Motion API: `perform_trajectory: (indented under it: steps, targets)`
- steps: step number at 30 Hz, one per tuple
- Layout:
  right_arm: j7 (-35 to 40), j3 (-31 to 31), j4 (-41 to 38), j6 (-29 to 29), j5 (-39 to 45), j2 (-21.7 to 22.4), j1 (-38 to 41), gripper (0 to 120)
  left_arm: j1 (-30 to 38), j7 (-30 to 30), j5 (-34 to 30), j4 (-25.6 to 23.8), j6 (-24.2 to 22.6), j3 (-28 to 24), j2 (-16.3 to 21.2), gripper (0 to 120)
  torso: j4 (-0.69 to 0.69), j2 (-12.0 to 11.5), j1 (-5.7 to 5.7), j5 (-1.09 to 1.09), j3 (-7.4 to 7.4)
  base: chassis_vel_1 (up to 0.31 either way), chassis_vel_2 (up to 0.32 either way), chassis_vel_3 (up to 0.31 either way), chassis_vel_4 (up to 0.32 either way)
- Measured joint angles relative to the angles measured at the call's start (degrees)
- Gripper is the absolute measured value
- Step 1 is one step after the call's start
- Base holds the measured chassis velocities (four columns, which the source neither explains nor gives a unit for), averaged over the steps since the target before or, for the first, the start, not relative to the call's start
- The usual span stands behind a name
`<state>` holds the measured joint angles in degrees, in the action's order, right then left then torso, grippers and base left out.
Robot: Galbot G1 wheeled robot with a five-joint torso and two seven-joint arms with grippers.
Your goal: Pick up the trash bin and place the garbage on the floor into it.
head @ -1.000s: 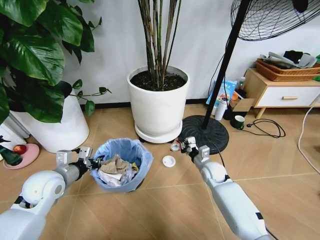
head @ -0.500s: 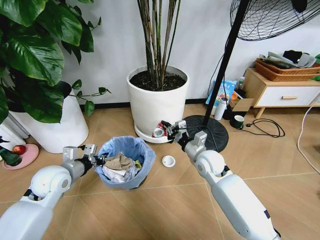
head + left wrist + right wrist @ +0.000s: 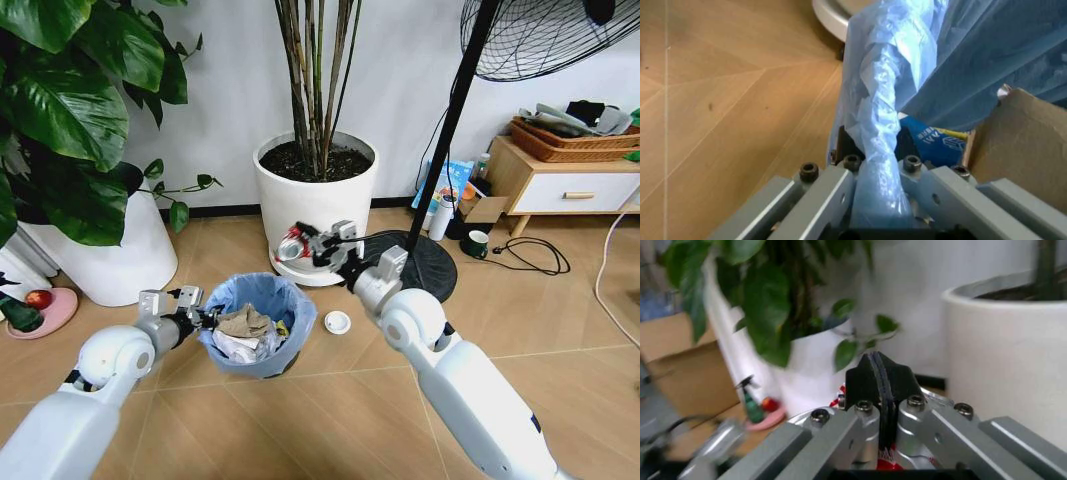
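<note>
Your left gripper (image 3: 200, 318) clamps trash bin (image 3: 258, 325) at its rim, jaws closed on blue liner; bin sits just in front of white plant pot (image 3: 317, 205). Crumpled paper and wrappers fill bin. Your right gripper (image 3: 300, 240) hangs behind and right of bin, in front of pot, jaws pinched on crushed red-and-silver garbage piece (image 3: 289, 246). White round lid (image 3: 338, 322) lies on floor (image 3: 330, 420) just right of bin, near fan base (image 3: 412, 265).
</note>
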<state>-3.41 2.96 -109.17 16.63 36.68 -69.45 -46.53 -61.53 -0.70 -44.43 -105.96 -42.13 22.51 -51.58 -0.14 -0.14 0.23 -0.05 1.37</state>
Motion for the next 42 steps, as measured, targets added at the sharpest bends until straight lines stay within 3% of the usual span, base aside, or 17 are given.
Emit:
perform_trajectory:
  steps: [9, 21, 27, 28, 31, 32, 36, 42]
  targets:
    - [0.44, 6.64, 1.24, 0.45, -1.21, 0.25, 0.63, 0, 1.22, 0.33, -0.83, -0.37, 0.0, -1.01, 0.72, 0, 0.01, 0.0, 0.0, 0.0, 0.0, 0.0, 0.0, 0.0, 0.0]
    - [1.89, 6.55, 2.14, 0.6, -1.9, -0.63, 0.47, 43, 1.05, 0.43, -0.91, -0.6, 0.0, -0.77, 0.75, 0, 0.01, 0.0, 0.0, 0.0, 0.0, 0.0, 0.0, 0.0, 0.0]
    - [4.57, 0.31, 2.47, 0.72, -1.93, -1.01, 0.09, 63, 0.23, 0.43, -0.94, -0.7, 0.0, 0.72, 1.73, 0, 0.01, 0.0, 0.0, 0.0, 0.0, 0.0, 0.0, 0.0, 0.0]
    - [5.29, -2.81, 3.96, 0.82, -2.55, -0.75, -0.4, 71, -0.18, 0.39, -1.0, -0.8, 0.0, 1.14, 2.44, 0, 0.01, 0.0, 0.0, 0.0, 0.0, 0.0, 0.0, 0.0, 0.0]
    - [5.36, -5.79, 5.78, 0.84, -3.28, -0.23, -1.09, 78, -0.58, 0.39, -1.13, -0.95, 0.0, 1.63, 3.06, 0, 0.02, 0.0, 0.0, 0.01, 0.0, 0.0, 0.0, 0.0, 0.0]
    - [5.15, -9.07, 9.62, 0.84, -3.77, 0.9, -2.17, 86, -1.18, 0.44, -1.51, -1.21, 0.0, 2.71, 3.7, 0, 0.0, 0.0, 0.0, 0.0, 0.0, 0.0, 0.0, 0.0, 0.0]
    - [2.33, -12.51, 16.61, 0.75, -5.32, 2.76, -4.2, 98, -2.03, 0.45, -2.03, -1.48, -0.01, 4.22, 4.23, 0, -0.01, 0.0, 0.0, 0.0, 0.0, 0.0, 0.0, 0.0, 0.0]
    - [-2.67, -14.22, 27.48, -1.64, -8.57, 1.79, -6.16, 100, -2.82, 0.99, -3.16, -2.31, 0.0, 5.55, 4.51, 0, 0.0, 0.0, 0.0, 0.0, 0.0, 0.0, 0.0, 0.0, 0.0]
